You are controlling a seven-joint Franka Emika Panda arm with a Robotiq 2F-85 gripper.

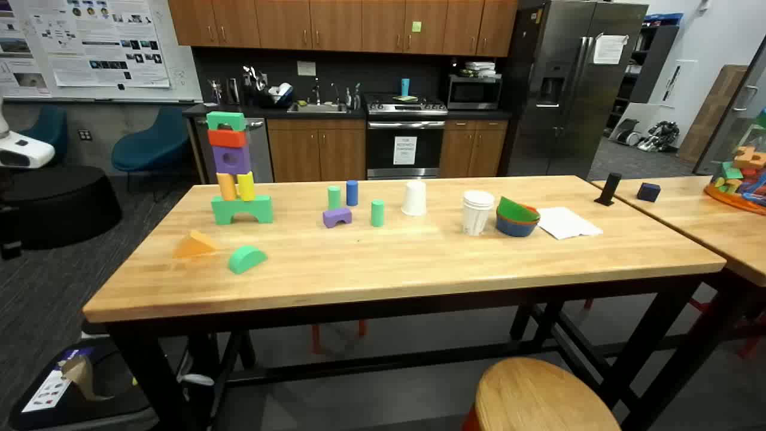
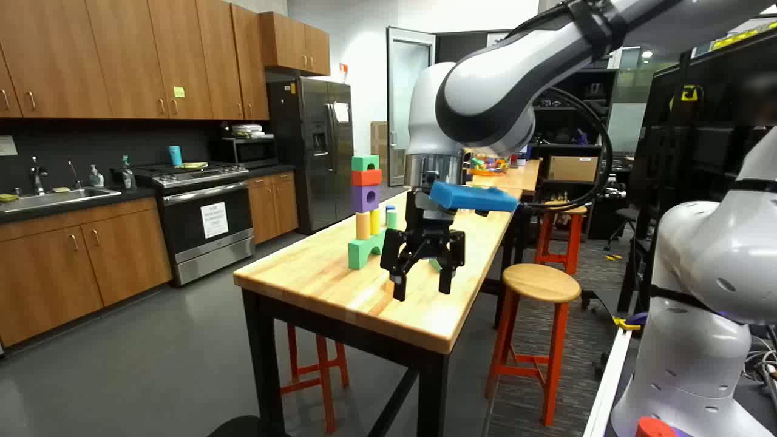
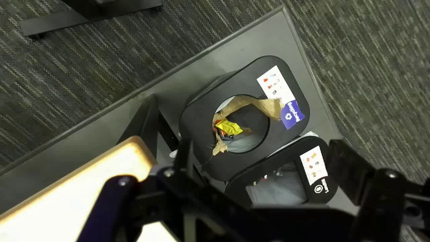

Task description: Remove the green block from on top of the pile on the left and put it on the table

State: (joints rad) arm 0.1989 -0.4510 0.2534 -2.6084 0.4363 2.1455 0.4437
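The green block (image 1: 226,116) is a small arch on top of the pile, and it also shows in an exterior view (image 2: 359,162). Below it are a red block (image 1: 227,139), a purple block with a hole (image 1: 222,170), an orange and a yellow piece side by side, and a wide green arch at the bottom. The pile stands upright on the wooden table (image 1: 407,263). My gripper (image 2: 423,285) is open and empty, apart from the pile and nearer that camera. In the wrist view the open fingers (image 3: 262,161) hang over bins on the floor; the pile is out of view.
An orange triangle (image 1: 196,244) and a green half-round block (image 1: 247,259) lie before the pile. Small cylinders, a purple arch (image 1: 337,216), white cups (image 1: 414,199), bowls (image 1: 516,224) and paper stand farther along. Recycling (image 3: 208,134) and landfill bins stand beside the table corner (image 3: 84,191).
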